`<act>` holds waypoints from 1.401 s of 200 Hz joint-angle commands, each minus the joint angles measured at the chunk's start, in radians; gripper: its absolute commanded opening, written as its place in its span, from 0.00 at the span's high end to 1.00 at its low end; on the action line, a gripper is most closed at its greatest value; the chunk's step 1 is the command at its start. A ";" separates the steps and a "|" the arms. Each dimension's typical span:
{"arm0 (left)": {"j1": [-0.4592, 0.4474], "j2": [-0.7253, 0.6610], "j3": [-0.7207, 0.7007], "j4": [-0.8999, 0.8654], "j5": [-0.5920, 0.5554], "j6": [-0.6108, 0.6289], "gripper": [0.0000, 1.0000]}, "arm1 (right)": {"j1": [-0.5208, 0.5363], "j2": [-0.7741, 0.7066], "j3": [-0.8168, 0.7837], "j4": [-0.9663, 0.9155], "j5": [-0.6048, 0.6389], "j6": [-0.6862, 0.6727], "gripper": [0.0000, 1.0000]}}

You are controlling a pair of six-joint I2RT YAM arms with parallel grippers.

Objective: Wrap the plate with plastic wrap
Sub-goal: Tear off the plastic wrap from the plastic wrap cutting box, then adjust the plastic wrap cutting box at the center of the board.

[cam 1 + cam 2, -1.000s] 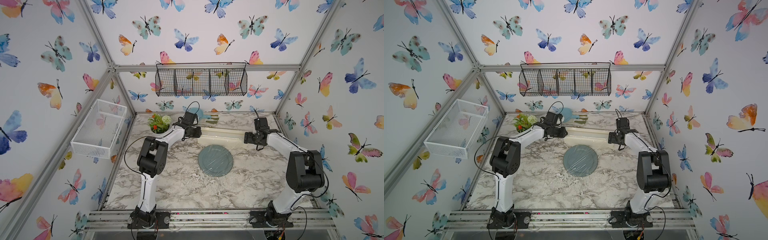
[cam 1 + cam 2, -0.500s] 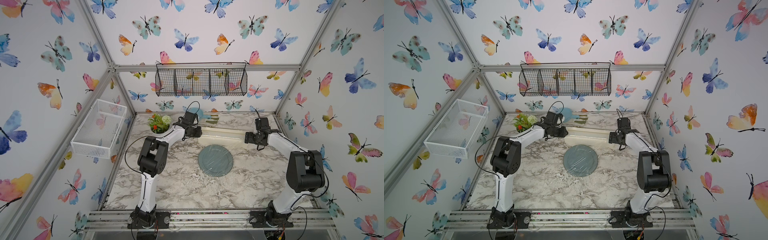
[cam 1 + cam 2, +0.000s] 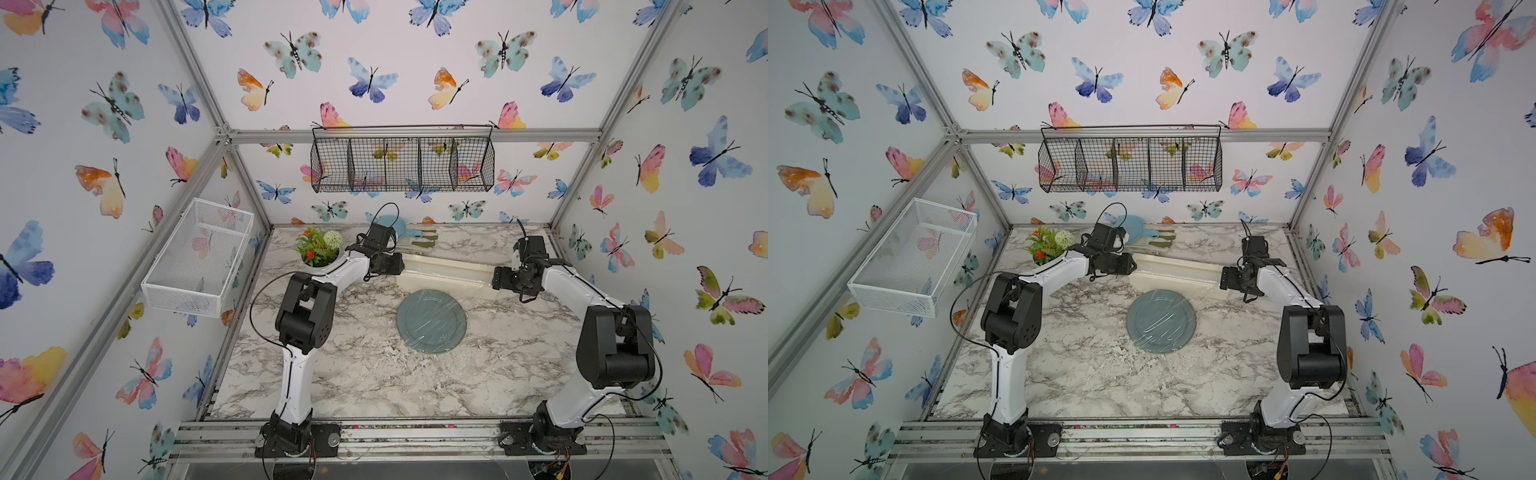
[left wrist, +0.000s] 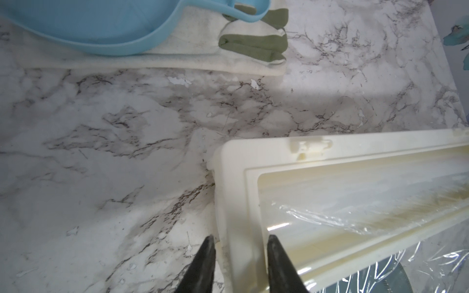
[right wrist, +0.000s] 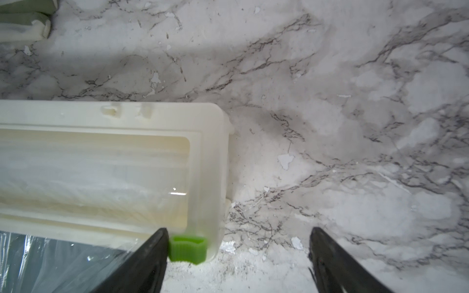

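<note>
Across back of desk (image 3: 374, 374): dispenser box (image 3: 446, 272), long axis running from left arm's side to right arm's. Just in front, plate (image 3: 431, 322), with plastic wrap (image 3: 436, 305) drawn from box over it. At box's right end, green slider (image 5: 186, 251) sits between fingers of right end effector (image 5: 238, 229), which gapes wide, holding nothing; one finger just beside slider (contact unclear). Right arm nearer; slider travel likely along box toward left arm. Jaws of left end effector (image 4: 241, 239) parted astride box's left end wall, slim gaps, not clamped. Wrap's edges round plate hard to trace; slider unseen in both top views.
</note>
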 commanded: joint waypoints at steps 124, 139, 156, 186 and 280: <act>-0.132 -0.065 0.209 -0.132 0.074 -0.023 0.44 | -0.030 -0.327 -0.416 0.387 -0.556 0.208 0.21; -0.158 -0.027 0.232 -0.112 0.099 -0.031 0.44 | -0.027 -0.354 -0.560 0.589 -0.649 0.297 0.22; -0.162 -0.001 0.225 -0.083 0.125 -0.053 0.44 | -0.022 -0.329 -0.624 0.695 -0.677 0.324 0.22; -0.163 0.033 0.208 -0.041 0.148 -0.052 0.43 | -0.021 -0.269 -0.645 0.839 -0.695 0.363 0.22; -0.165 0.120 0.218 -0.034 0.118 -0.030 0.43 | -0.017 0.076 -0.449 1.033 -0.715 0.433 0.37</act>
